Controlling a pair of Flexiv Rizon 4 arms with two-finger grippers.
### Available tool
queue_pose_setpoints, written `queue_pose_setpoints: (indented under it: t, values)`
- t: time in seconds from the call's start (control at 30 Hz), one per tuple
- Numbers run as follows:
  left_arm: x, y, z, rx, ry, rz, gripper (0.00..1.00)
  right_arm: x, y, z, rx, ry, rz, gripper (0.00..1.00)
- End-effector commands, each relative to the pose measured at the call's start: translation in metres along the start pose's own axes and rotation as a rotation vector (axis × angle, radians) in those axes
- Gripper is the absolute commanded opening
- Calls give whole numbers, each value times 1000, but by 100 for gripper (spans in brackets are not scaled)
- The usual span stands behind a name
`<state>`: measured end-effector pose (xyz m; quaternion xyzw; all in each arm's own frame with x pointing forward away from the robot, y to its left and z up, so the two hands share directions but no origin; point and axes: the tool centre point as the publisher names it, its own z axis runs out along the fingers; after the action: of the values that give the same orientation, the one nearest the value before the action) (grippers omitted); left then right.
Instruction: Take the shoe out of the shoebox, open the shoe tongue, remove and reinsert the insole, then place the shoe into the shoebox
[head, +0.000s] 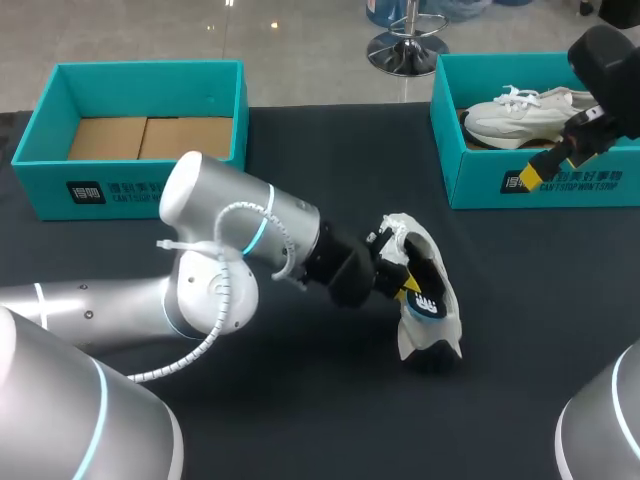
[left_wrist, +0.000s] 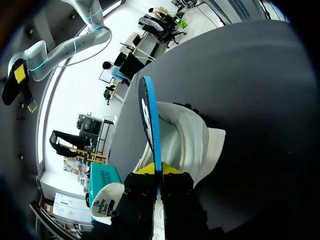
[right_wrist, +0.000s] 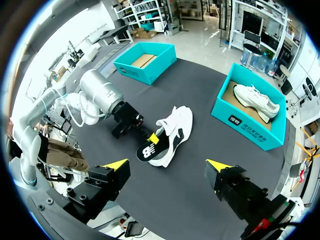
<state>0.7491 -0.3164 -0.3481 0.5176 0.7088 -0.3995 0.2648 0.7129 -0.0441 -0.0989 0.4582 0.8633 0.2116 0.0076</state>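
Black counter (head: 300, 420), two teal shoeboxes, one white shoe boxed and one out.

The left shoebox (head: 40, 175), well apart from the left pincer (head: 405, 285) and back beside its arm, holds only a brown cardboard liner (head: 150, 138). The right shoebox (head: 480, 180), under the right pincer (head: 545, 170), holds a boxed shoe (head: 520, 115). The loose shoe (head: 415, 235) lies on the counter just ahead of the left pincer, its opening turned toward it. That pincer is clamped on the dark, blue-edged insole (head: 425, 303), which stands edge-on between the yellow tips above the shoe's opening. I cannot tell whether the insole's far end sits inside the shoe. The right pincer's fingers stand wide apart, holding nothing. From above both of its yellow tips show. The left arm's wrist does not hide the left pincer's fingers.
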Motion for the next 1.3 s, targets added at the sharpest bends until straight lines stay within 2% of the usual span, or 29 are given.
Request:
queue_pose_setpoints:
  t: [0.03, 0.23, 0.37, 0.43, 0.5, 0.53, 0.6, 0.7, 0.83, 0.93, 1.07, 1.13, 1.2, 1.3]
  values:
    - [-2, 10, 12, -16, -15, 3, 0, 0, 3, 1, 5, 1, 1, 100]
    - [-3, 11, 13, -15, -23, -5, 0, 0, 3, 1, 5, 1, 1, 100]
    - [-1, 5, 9, -3, -28, -18, 41, 0, 3, 1, 5, 1, 1, 100]
    - [-1, 2, 6, -2, -29, -19, 49, 0, 3, 1, 5, 1, 1, 100]
    - [-1, -1, 4, 4, -34, -24, 61, 0, 3, 1, 5, 1, 1, 100]
    - [-2, -2, 3, 5, -35, -25, 62, 0, 3, 1, 5, 1, 1, 100]
    - [-3, -5, 0, 10, -43, -26, 60, 0, 3, 1, 5, 1, 1, 100]
    - [-5, -8, -3, 16, -49, -28, 49, 0, 3, 1, 5, 1, 1, 100]
    - [-7, -11, -5, 25, -58, -37, 44, 0, 3, 1, 5, 1, 1, 100]
    - [-8, -14, -6, 29, -61, -39, 26, 0, 3, 1, 5, 1, 1, 100]
    - [-9, -18, -6, 37, -62, -38, 20, 0, 3, 1, 5, 1, 1, 100]
    - [-9, -19, -5, 42, -61, -35, 13, 0, 3, 1, 5, 1, 1, 100]
    - [-9, -19, -3, 43, -60, -34, 1, 0, 3, 1, 5, 1, 1, 100]
    - [-10, -18, 0, 47, -55, -23, 0, 0, 3, 1, 5, 1, 1, 100]
